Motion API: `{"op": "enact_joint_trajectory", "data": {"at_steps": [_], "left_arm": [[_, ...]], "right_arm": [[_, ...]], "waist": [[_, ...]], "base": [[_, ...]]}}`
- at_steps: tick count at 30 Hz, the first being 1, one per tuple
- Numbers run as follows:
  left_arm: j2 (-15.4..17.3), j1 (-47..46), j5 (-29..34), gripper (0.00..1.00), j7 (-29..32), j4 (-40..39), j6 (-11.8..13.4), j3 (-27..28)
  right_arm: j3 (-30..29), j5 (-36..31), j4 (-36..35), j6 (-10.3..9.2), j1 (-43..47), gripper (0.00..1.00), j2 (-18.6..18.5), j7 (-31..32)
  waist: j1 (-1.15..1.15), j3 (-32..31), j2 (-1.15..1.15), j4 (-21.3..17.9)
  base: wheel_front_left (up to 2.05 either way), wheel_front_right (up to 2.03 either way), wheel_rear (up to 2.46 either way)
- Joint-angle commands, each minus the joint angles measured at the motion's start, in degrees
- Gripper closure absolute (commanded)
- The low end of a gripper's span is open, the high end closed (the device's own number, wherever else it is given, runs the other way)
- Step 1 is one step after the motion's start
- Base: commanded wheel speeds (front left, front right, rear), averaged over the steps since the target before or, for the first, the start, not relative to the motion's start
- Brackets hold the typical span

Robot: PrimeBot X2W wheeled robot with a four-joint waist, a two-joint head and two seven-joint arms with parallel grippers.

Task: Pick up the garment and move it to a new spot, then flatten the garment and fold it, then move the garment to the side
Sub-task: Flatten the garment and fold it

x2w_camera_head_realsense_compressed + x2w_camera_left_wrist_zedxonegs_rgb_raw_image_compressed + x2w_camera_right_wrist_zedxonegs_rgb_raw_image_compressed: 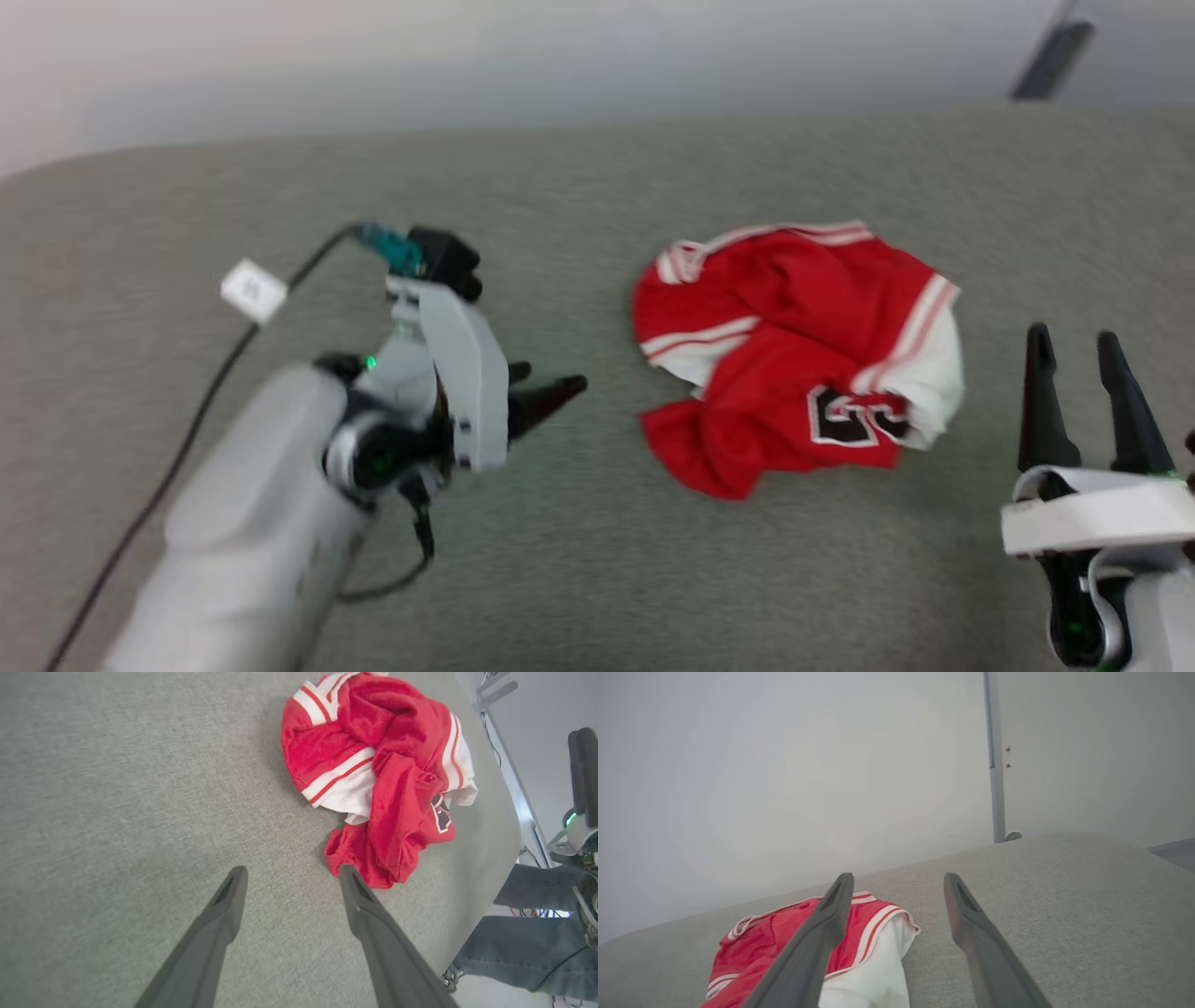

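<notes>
The garment [794, 355] lies crumpled on the grey table [597, 560], right of the middle. The left gripper [551, 381], fingers spread, points toward it. The right gripper [1072, 336] stands open just beside its right side, not touching.

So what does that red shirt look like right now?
The soft red jersey shirt lies crumpled in a heap on the grey fabric surface. It has white sleeves, striped trim and black numerals partly hidden by folds. The left end effector and right end effector stand open, apart from it.

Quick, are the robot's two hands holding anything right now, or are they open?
Left hand: open, holding nothing.
Right hand: open, holding nothing.
</notes>
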Motion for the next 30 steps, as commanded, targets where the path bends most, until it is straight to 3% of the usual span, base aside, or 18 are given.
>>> {"op": "enact_joint_trajectory", "data": {"at_steps": [1,8,14,20,21,22,23,24,25,30], "left_arm": [[-0.29,-2.94,-0.75,0.00,2.44,2.37,-0.10,-0.53],[-2.66,-10.79,-4.82,0.00,12.76,13.99,0.51,-1.08],[-3.13,-13.14,-6.35,0.00,13.16,20.27,0.86,0.45],[-3.61,-14.50,-5.19,0.00,11.31,23.64,0.64,-0.42],[-3.86,-14.60,-4.78,0.17,10.80,24.05,0.57,-0.76],[-3.83,-14.91,-3.70,0.48,10.16,24.31,0.54,-1.53],[-3.80,-15.09,-3.28,0.61,9.66,24.59,0.42,-2.21],[-3.88,-15.16,-3.48,0.90,9.32,25.08,0.28,-2.33],[-3.93,-15.34,-3.78,1.00,9.43,25.36,0.17,-2.46],[-1.10,-17.90,-3.77,1.00,9.45,24.57,0.10,-3.25]], "right_arm": [[0.19,0.26,0.03,-0.08,-1.29,0.00,0.46,-0.23],[0.62,0.24,-0.90,-0.08,-2.70,0.00,1.97,-0.28],[0.17,0.72,-1.70,-0.08,-2.35,0.00,2.58,-0.21],[0.70,1.73,-1.81,-0.08,-1.73,0.00,2.71,-0.19],[0.87,1.86,-1.86,-0.08,-1.80,0.00,2.69,-0.19],[0.98,1.89,-1.91,-0.08,-1.86,0.00,2.69,-0.19],[0.93,1.92,-1.92,-0.08,-1.94,0.00,2.69,-0.19],[0.94,1.87,-1.93,-0.08,-2.04,0.00,2.68,-0.19],[0.93,1.82,-1.96,-0.08,-2.17,0.00,2.69,-0.19],[0.60,1.40,-1.91,-0.08,-1.99,0.00,2.67,-0.20]], "waist": [[0.00,5.48,0.00,-6.91],[0.00,8.51,0.00,-13.94],[0.00,9.61,0.00,-17.33],[0.00,10.05,0.00,-17.92],[0.00,10.13,0.00,-17.78],[0.00,10.17,0.00,-17.58],[0.00,10.15,0.00,-17.30],[0.00,10.11,0.00,-17.01],[0.00,10.01,0.00,-16.70],[0.00,8.88,0.00,-14.53]], "base": [[0.00,0.00,0.00],[0.00,0.00,0.00],[0.00,0.00,0.00],[0.00,0.00,0.00],[0.00,0.00,0.00],[0.00,0.00,0.00],[0.00,0.00,0.00],[0.00,0.00,0.00],[0.00,0.00,0.00],[0.00,0.00,0.00]]}}
